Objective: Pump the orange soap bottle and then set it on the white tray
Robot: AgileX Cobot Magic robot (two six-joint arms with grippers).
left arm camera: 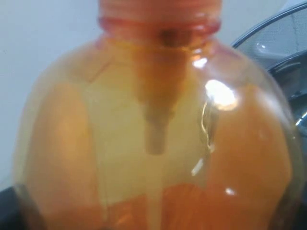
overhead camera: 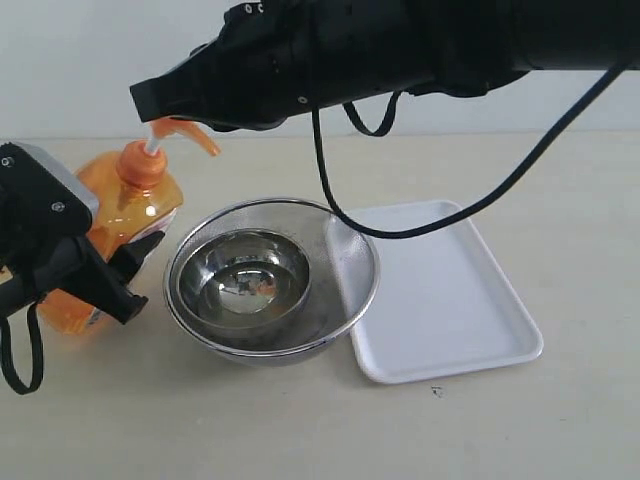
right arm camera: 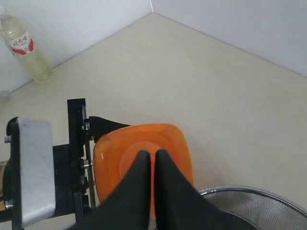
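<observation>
The orange soap bottle (overhead camera: 128, 205) is held tilted at the table's left; its translucent body (left arm camera: 153, 120) fills the left wrist view. My left gripper (overhead camera: 130, 272) is shut on its lower body, and one dark finger (right arm camera: 106, 125) shows beside the bottle (right arm camera: 175, 143) from above. My right gripper (overhead camera: 148, 100) reaches across from the right and sits on top of the orange pump head (overhead camera: 170, 128), whose white stem still shows. Its fingertips (right arm camera: 149, 153) are shut together with nothing between them. The white tray (overhead camera: 450, 300) lies flat on the right.
A steel mesh strainer (overhead camera: 345, 260) holding a round steel bowl (overhead camera: 240, 275) sits between the bottle and the tray, its rim over the tray's left edge. The right arm's black cable (overhead camera: 330, 190) hangs over the strainer. A clear drink bottle (right arm camera: 21, 45) stands by the far wall.
</observation>
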